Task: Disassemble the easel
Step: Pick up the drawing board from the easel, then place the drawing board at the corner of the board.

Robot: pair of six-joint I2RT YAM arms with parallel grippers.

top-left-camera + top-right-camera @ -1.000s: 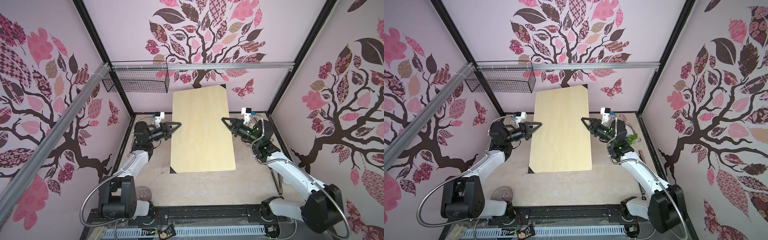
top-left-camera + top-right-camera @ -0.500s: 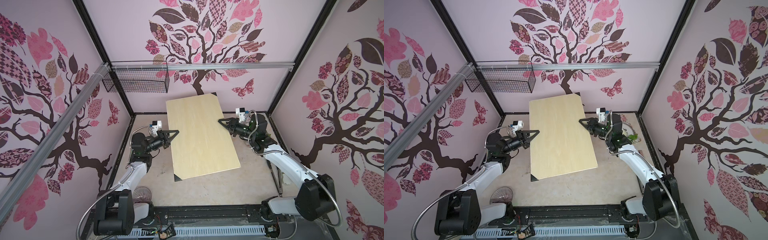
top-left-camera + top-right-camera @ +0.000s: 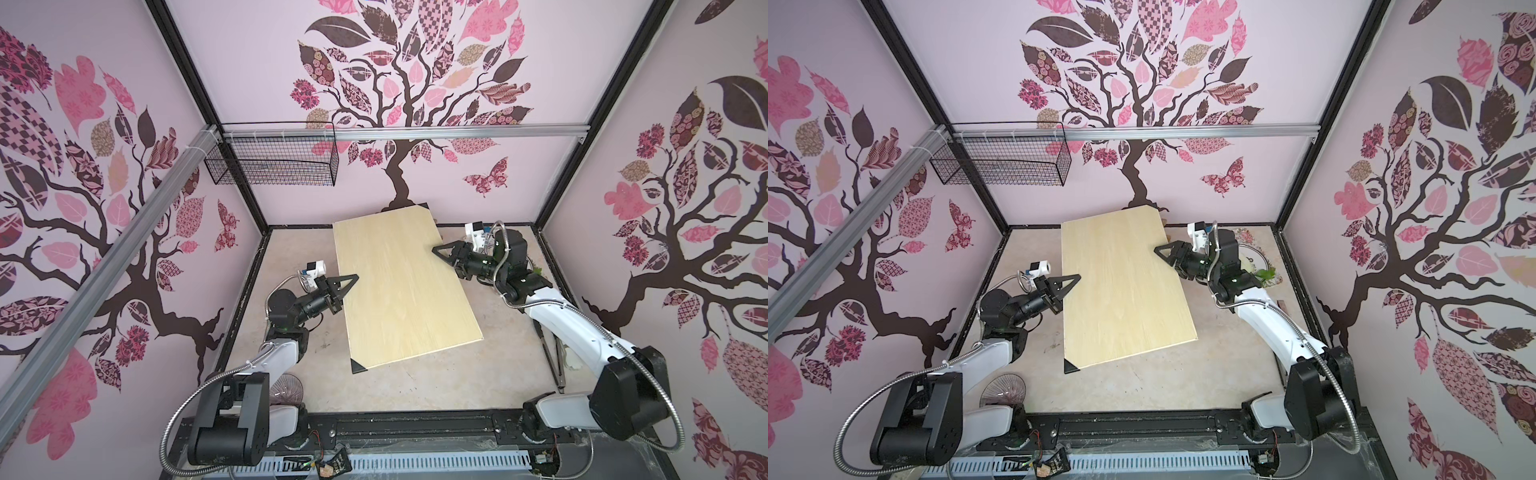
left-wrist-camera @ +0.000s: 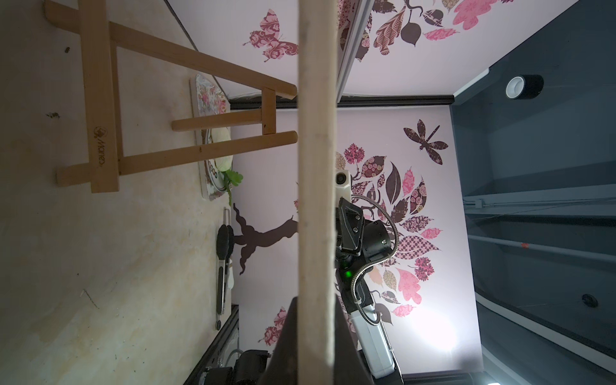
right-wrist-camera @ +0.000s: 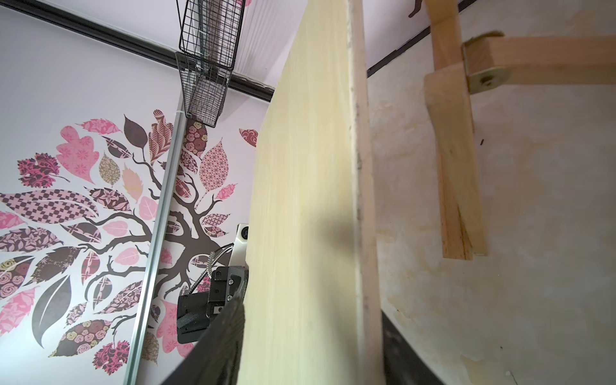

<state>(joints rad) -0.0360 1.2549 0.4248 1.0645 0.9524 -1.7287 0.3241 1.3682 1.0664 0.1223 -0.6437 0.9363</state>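
Turning since a second ago, the plywood board (image 3: 403, 286) has swung its black-capped corner (image 3: 358, 368) nearer the robot's base. Beneath it the easel (image 4: 100, 110) stands on the table (image 3: 415, 386), its A-frame whole; whether the board touches its top I cannot tell. The left gripper (image 3: 351, 279) is clamped tight on one long edge of the board. The right gripper (image 3: 437, 250) straddles the opposite edge, but whether it grips or has let go I cannot tell.

The step in hand looks like clearing the board away. Doing it well means keeping the board level and carrying it well clear of the easel before lowering it. Both top views hide the easel under the board. Only the wrist views show it, and the right wrist view alone shows its metal hinge bracket (image 5: 486, 71).
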